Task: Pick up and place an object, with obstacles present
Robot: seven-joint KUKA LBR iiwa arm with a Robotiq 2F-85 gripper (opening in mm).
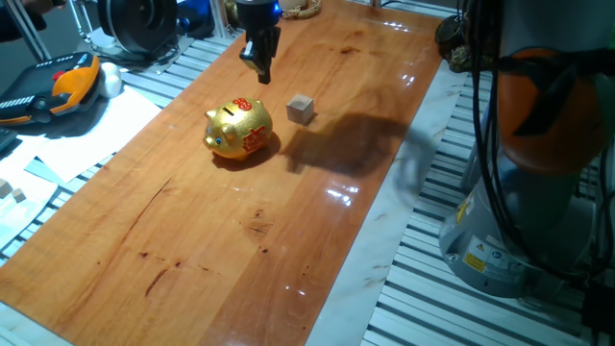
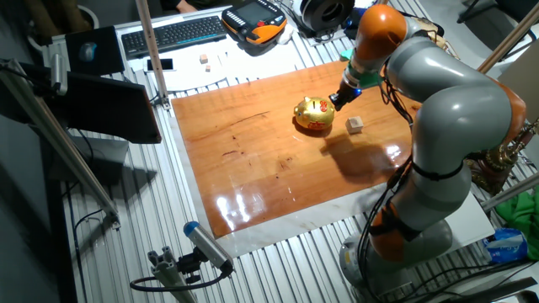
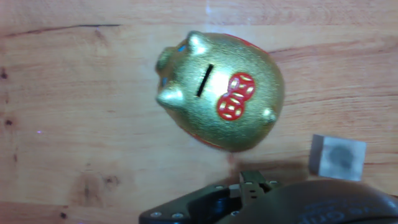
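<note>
From my station I see the gripper (image 1: 261, 65) hanging above the wooden tabletop (image 1: 231, 240), toward the far end of the board as one fixed view shows it, clear of the surface and with nothing in it. Its dark fingers look drawn close together in that view, and they are indeed fully shut; the hand view shows only the dark underside of the hand along its bottom edge.

The small wooden cube (image 1: 302, 109) sits flat on the board, nearer the long edge on the robot base's side than the opposite one. It is just beside the golden piggy bank (image 1: 238, 129) but apart from it, with bare wood between them. In the hand view the cube (image 3: 337, 157) lies at the lower right and the pig (image 3: 221, 91) fills the middle, coin slot and red coin marking facing up at the camera.

In the other fixed view the arm (image 2: 438, 93) arches over from the near right corner, and the gripper (image 2: 345, 97) is poised above the pig (image 2: 314, 114), with the cube (image 2: 354, 124) to its right.
</note>
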